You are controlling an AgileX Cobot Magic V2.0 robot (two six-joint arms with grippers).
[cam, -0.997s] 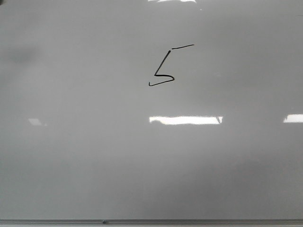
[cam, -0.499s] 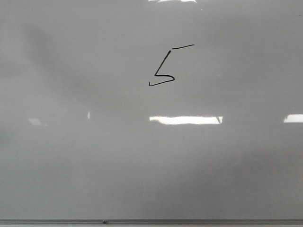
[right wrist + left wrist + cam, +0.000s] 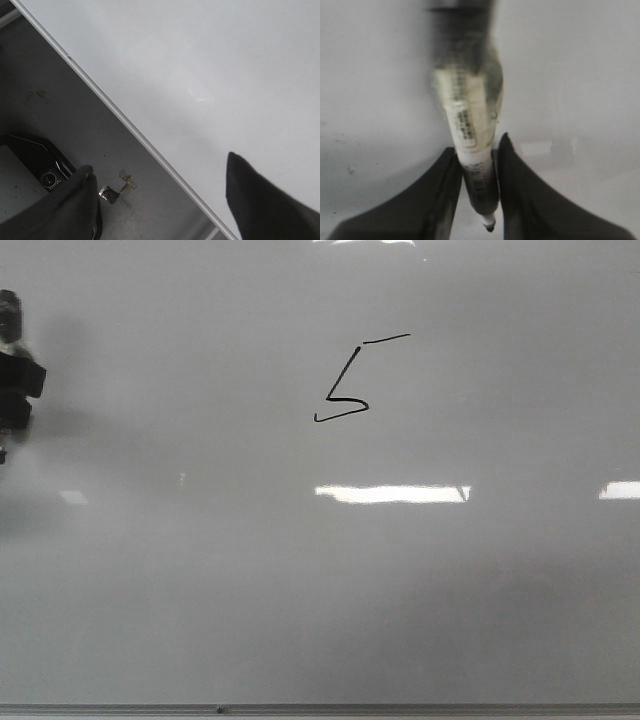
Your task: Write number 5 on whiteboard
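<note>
The whiteboard (image 3: 300, 580) fills the front view, glossy pale grey with a thin grey frame edge along the bottom. A small black hand-drawn number 5 (image 3: 345, 400) sits above its centre, with a separate short top stroke. My left gripper (image 3: 477, 150) is shut on a marker (image 3: 470, 135), white-bodied with a dark end and a black tip showing between the fingers. A dark part of the left arm (image 3: 15, 370) shows at the left edge of the front view. My right gripper (image 3: 160, 175) is open and empty over the whiteboard's frame edge (image 3: 125, 122).
Bright light reflections (image 3: 392, 494) lie on the board below the 5. In the right wrist view, a grey surface beside the board holds scraps of foil-like tape (image 3: 117, 189) and a dark object (image 3: 37, 162).
The left arm has come into the front view at the left edge, with its shadow on the board. The 5 is unchanged.
</note>
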